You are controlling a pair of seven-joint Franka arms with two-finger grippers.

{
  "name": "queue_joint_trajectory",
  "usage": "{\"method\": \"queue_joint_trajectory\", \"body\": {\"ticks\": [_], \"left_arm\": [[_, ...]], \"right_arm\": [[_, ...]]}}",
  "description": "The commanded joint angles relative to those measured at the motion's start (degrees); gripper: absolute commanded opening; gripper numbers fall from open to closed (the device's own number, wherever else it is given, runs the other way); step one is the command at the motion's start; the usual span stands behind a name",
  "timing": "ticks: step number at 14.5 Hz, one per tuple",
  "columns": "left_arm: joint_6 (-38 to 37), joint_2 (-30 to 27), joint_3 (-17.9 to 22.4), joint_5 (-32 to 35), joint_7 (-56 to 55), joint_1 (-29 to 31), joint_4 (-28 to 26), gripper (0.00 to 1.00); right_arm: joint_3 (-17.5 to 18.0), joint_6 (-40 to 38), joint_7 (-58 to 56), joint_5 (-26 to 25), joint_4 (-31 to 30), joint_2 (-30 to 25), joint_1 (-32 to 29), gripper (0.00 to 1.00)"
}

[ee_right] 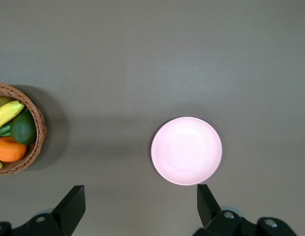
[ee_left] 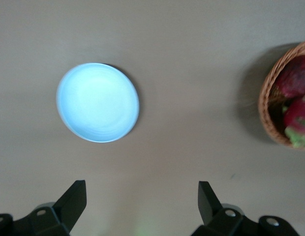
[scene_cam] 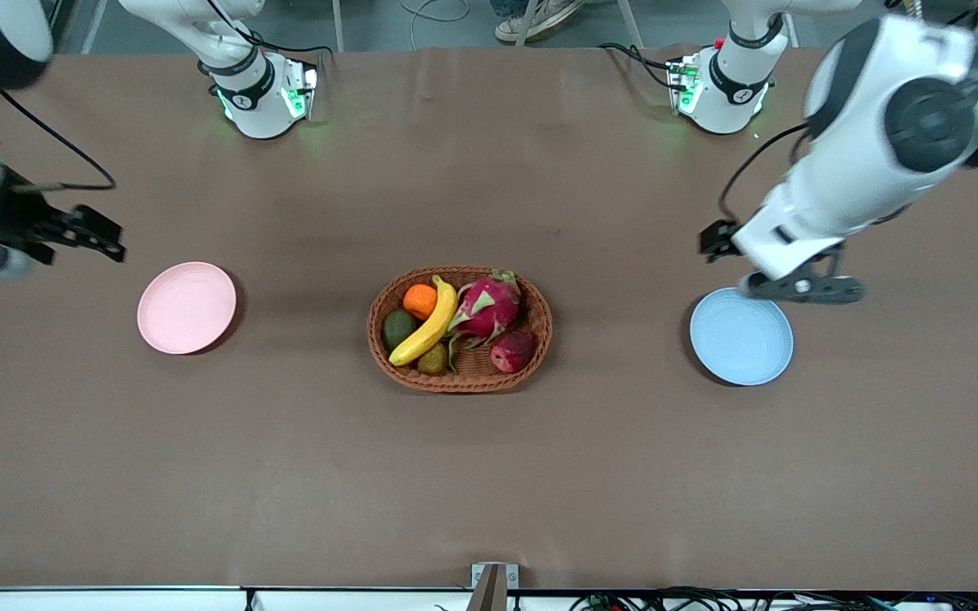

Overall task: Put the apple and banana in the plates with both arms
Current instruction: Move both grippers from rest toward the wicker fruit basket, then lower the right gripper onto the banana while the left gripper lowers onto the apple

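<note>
While both arms hang high with nothing in their grip, the left claw [ee_left: 142, 206] is spread wide over the desk [scene_cam: 489, 475] just beside the blue plate [scene_cam: 741, 336], and the right claw [ee_right: 137, 209] is likewise spread, over the bare desk near the pink plate [scene_cam: 187, 307] at the right arm's end. Outward from each, toward the middle of the desk, sits the wicker basket [scene_cam: 460, 379], well apart from both plates and roughly midway between them. In it the banana [scene_cam: 427, 327] lies on the side toward the right arm, its long axis running slantwise from a tip farther from the front camera down to a tip nearer it, with an orange [scene_cam: 419, 300] and an avocado [scene_cam: 398, 328] beside it. The apple [scene_cam: 513, 350] rests on the side toward the left arm, just nearer the front camera than the dragon fruit [scene_cam: 486, 307]. Judging by this, the right arm suits the banana and the left the apple; each must travel inward to the basket first.
</note>
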Motion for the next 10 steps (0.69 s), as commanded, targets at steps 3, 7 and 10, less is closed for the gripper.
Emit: {"method": "queue_joint_trajectory", "body": {"ticks": [3,7,10], "left_arm": [[8.1,7.9,0.1,-2.4,-19.5,-7.1,1.7,1.0],[16.2,14.4,0.1,-3.5,-29.5,-10.7,3.8,1.0],[19.1,22.3,0.3,-3.4,-37.3,-14.5,10.7,1.0]], "right_arm": [[-0.4,3.4,14.3,3.5,2.0,9.0,8.9,1.0],[-0.4,13.5,43.2,3.6,2.6,17.5,19.9,1.0],[-0.4,19.5,58.3,3.4,6.9,24.6,26.6,1.0]]}}
